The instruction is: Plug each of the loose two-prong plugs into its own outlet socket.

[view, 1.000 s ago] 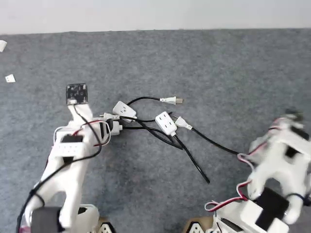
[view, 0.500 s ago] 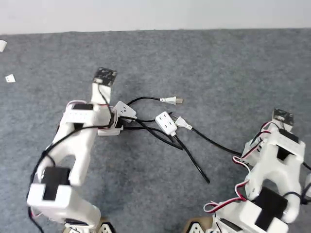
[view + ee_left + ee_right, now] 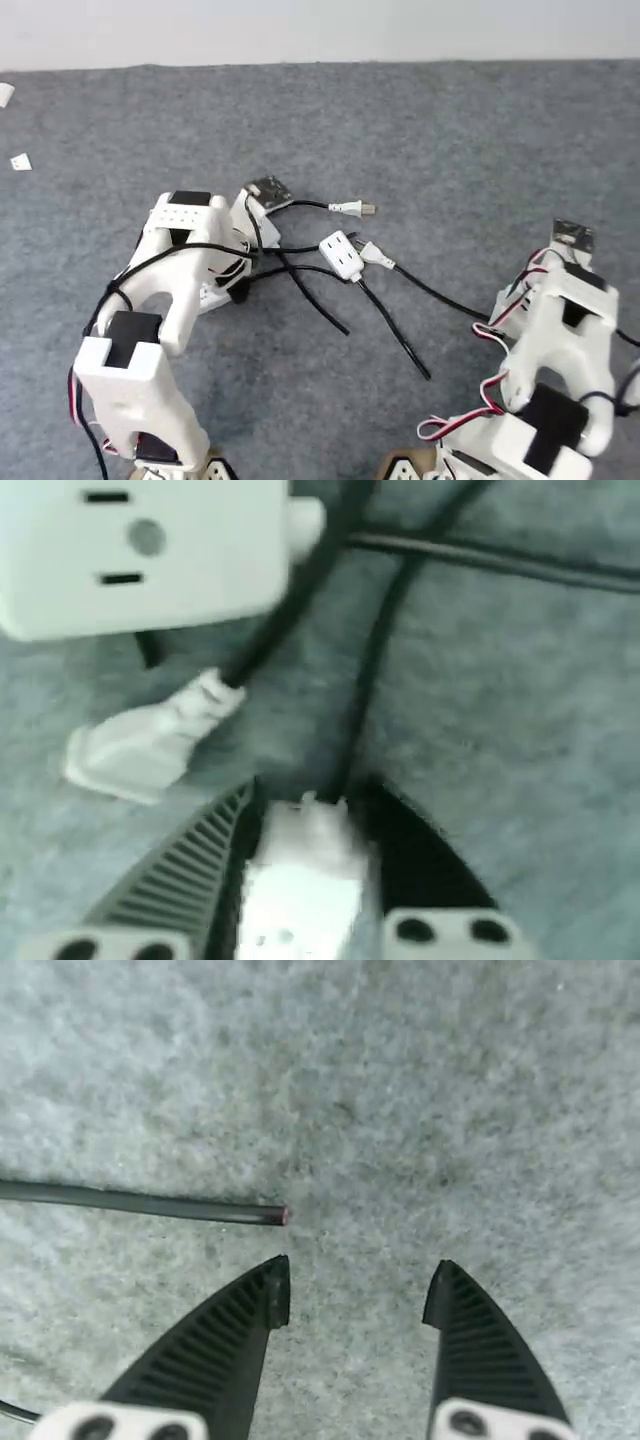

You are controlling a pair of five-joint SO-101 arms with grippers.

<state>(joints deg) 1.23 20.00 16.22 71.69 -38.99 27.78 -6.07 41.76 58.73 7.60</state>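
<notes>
Swinging inward since a second ago, left fingers are gripping a white socket block, cord end seemingly facing another socket block at 10 o'clock on the desk; right fingers are hanging open, farther off.

High camera looks down over the grey mat, with me rooted at six o'clock. Wrist cameras peer past my left gripper and right gripper, close above that mat.
</notes>
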